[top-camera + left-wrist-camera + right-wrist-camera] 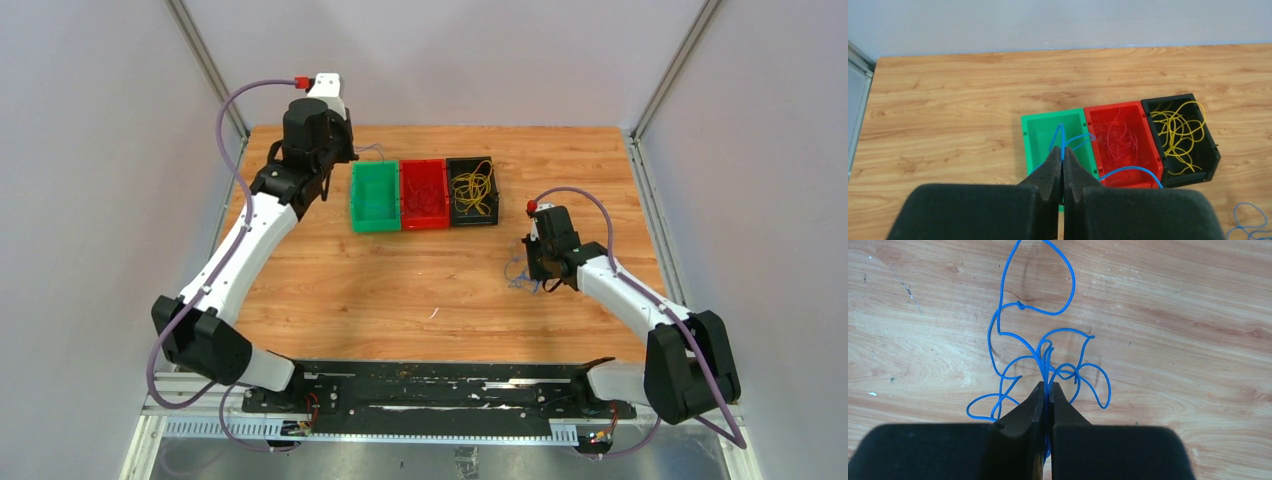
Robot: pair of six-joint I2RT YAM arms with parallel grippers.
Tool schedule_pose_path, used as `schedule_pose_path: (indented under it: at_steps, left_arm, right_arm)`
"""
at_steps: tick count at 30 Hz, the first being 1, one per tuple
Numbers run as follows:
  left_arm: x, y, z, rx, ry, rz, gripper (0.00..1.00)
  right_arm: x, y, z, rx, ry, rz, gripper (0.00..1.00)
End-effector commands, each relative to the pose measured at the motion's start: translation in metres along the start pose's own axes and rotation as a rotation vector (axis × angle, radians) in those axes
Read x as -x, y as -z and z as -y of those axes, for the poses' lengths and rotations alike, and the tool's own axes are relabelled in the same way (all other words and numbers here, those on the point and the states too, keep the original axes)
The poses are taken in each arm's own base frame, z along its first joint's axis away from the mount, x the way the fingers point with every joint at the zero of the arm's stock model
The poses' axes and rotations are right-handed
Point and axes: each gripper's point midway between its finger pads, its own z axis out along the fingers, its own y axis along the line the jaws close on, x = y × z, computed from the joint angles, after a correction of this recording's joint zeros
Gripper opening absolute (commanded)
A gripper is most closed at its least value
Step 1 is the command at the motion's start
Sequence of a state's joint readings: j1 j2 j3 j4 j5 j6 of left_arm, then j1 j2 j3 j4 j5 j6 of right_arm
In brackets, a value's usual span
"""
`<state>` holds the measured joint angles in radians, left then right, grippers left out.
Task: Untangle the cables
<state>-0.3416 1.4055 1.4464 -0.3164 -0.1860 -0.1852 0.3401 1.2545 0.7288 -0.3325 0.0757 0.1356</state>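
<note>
Left gripper (1063, 154): jaws pinch a blue cable (1128, 168) above the green bin (1040, 142). Right gripper (1048, 387): jaws pinch the blue cable tangle (1019, 305) lying on the worktop (1173, 340). Red cables (1120, 136) sit in the red bin (1113, 106), yellow cables (1175, 121) in the black bin (1168, 98).

Wooden table (400, 285): three bins (424, 224), blue cables (1044, 357)

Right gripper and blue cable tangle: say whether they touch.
Touching. In the right wrist view the right gripper pinches strands of the blue cable tangle between its jaws.
</note>
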Motion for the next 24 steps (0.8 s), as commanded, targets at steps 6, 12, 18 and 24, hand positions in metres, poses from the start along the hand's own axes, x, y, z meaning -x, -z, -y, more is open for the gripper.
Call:
schedule_pose_path:
  at_steps: [6, 12, 18, 24]
  left_arm:
    - [0.002, -0.031, -0.003, 0.011, -0.114, -0.009, 0.00]
    - [-0.012, -0.061, -0.005, 0.027, -0.164, -0.056, 0.00]
    - [-0.030, -0.086, -0.005, 0.009, -0.182, -0.109, 0.00]
    - [-0.081, -0.096, -0.013, 0.041, -0.156, -0.211, 0.00]
  right_arm:
    - [-0.008, -0.002, 0.007, -0.024, 0.011, -0.021, 0.05]
    - [-0.009, -0.003, 0.008, -0.028, 0.012, -0.024, 0.04]
    - [-0.009, -0.003, 0.009, -0.032, 0.015, -0.024, 0.04]
    - [-0.010, -0.004, 0.009, -0.035, 0.018, -0.029, 0.04]
